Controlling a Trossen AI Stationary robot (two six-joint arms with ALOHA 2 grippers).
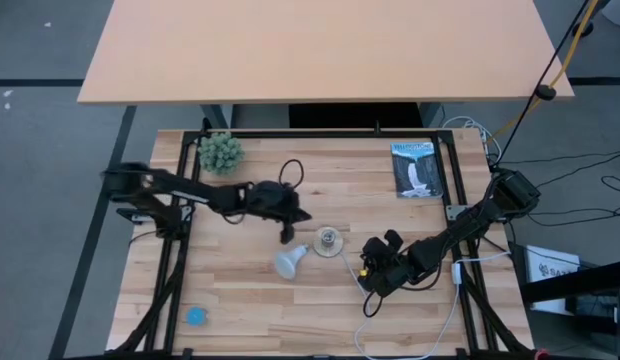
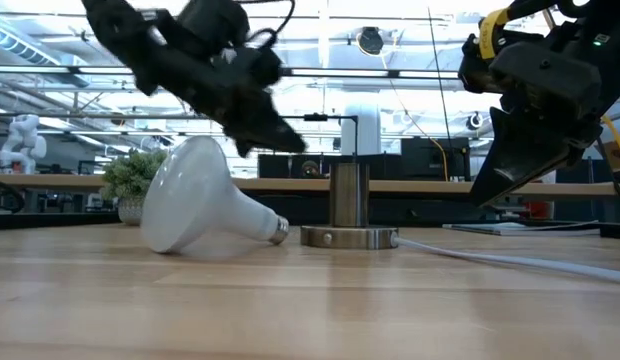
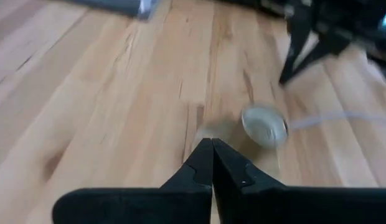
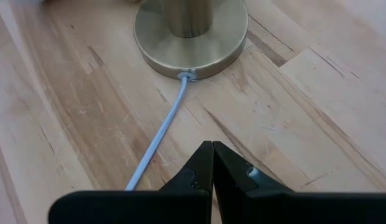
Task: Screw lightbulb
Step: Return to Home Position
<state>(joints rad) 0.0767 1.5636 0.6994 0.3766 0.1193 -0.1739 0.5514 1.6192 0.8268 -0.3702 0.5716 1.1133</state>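
The white lightbulb (image 1: 289,263) lies on its side on the wooden table, dome toward the near edge, grey screw base (image 2: 277,230) pointing at the socket. The round metal socket (image 1: 329,240) stands upright just right of it, its white cord (image 4: 160,134) running toward the near right. My left gripper (image 1: 287,236) is shut and empty, hanging just above and behind the bulb (image 2: 200,205). My right gripper (image 1: 371,270) is shut and empty, right of the socket (image 4: 190,28) and above the cord. The socket also shows in the left wrist view (image 3: 263,124).
A small green plant (image 1: 220,152) stands at the far left. A book (image 1: 417,170) lies at the far right. A small blue disc (image 1: 195,316) lies near the front left corner. The white cord (image 1: 445,310) runs off the table's near right.
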